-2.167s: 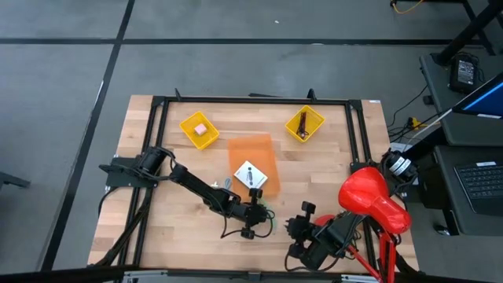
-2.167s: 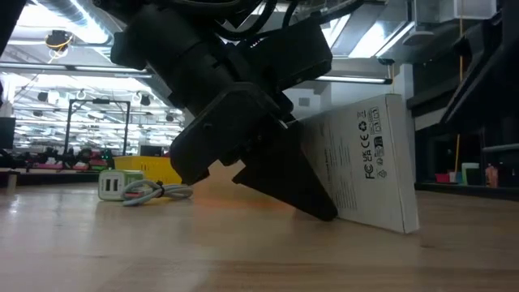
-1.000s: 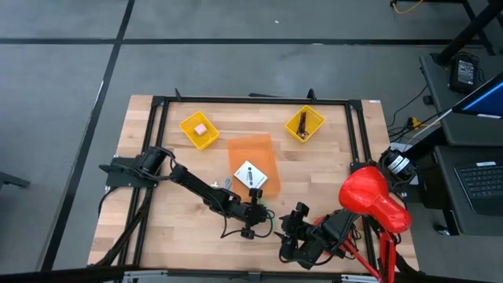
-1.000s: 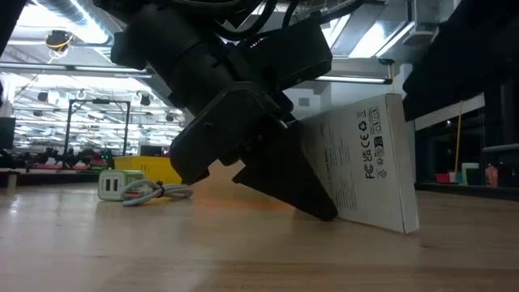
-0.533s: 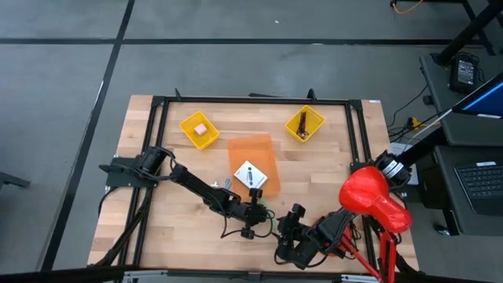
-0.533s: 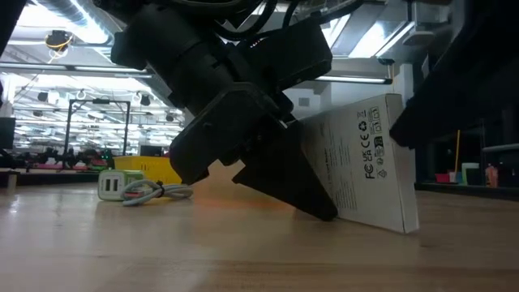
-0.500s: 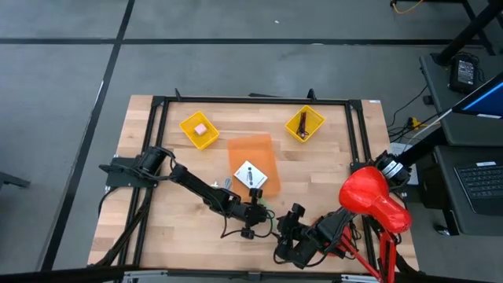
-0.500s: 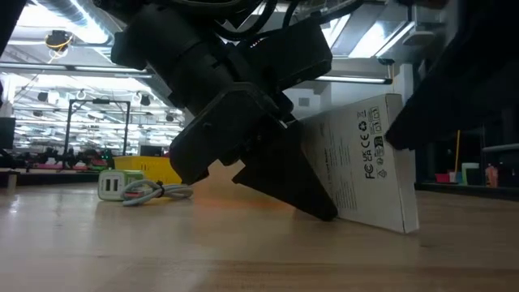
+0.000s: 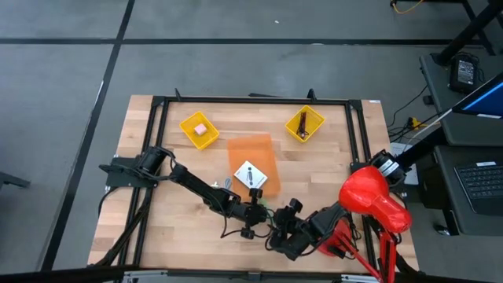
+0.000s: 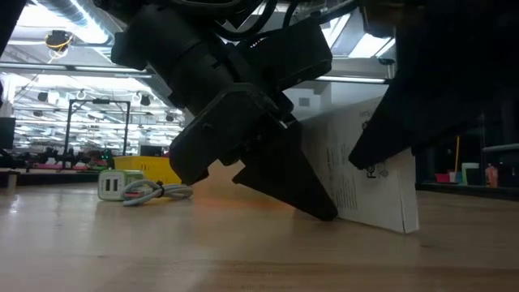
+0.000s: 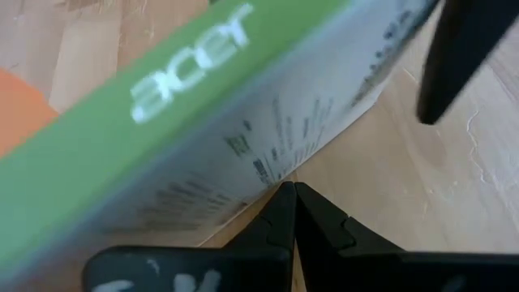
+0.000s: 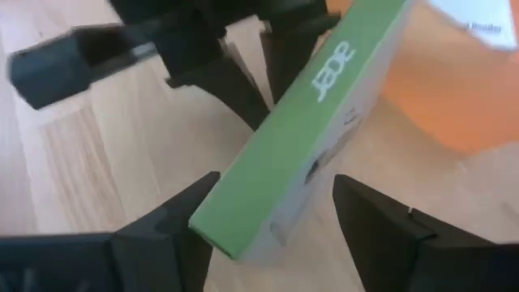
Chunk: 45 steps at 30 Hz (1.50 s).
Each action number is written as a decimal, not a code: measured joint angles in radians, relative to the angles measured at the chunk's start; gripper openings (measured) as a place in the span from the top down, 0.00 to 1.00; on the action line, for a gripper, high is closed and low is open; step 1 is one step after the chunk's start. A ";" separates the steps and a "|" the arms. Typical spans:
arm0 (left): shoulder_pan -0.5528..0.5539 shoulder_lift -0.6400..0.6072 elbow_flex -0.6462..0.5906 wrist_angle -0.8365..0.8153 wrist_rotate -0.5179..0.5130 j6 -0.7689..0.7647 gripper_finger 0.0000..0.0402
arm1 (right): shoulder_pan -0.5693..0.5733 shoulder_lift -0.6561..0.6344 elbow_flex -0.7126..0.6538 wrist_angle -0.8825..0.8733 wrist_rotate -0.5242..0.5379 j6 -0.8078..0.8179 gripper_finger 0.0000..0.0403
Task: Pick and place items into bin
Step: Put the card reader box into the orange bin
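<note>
Near the worktop's [image 9: 157,228] front edge, your left gripper [image 11: 289,212] has its fingers pressed together, propping a tilted green-edged white box [image 12: 304,122]. Your right gripper [image 12: 276,215] has its fingers spread wide, straddling the box's end without clamping it.

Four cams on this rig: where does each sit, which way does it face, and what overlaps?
High view: overhead, looking straight down on the table; both arms show, with the left gripper and right gripper meeting low in the picture.
Low view: at table-top height, looking level into the room; the left gripper leans against the Acer box.
Left wrist view: on the left wrist, looking past its shut jaws at the box.
Right wrist view: on the right wrist, with its open jaws straddling the box.
Shared: the low view and both wrist views show the box.
</note>
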 joint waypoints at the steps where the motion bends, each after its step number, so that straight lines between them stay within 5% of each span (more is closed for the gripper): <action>1: 0.000 0.000 0.000 0.000 0.000 0.000 1.00 | -0.004 0.000 0.000 -0.003 -0.011 0.014 0.46; 11: -0.002 0.000 0.000 0.001 -0.008 0.003 1.00 | -0.016 -0.002 0.000 -0.077 -0.022 0.059 0.93; 21: -0.019 -0.016 -0.001 0.009 0.015 0.056 1.00 | -0.013 -0.013 0.003 -0.169 -0.045 0.100 0.93; 36: -0.067 -0.219 -0.009 -0.084 0.016 0.169 1.00 | 0.042 -0.068 -0.001 -0.219 -0.009 0.074 0.93; 45: -0.069 -0.404 -0.298 0.268 -0.062 0.100 1.00 | 0.076 -0.069 -0.001 -0.230 0.064 0.070 0.93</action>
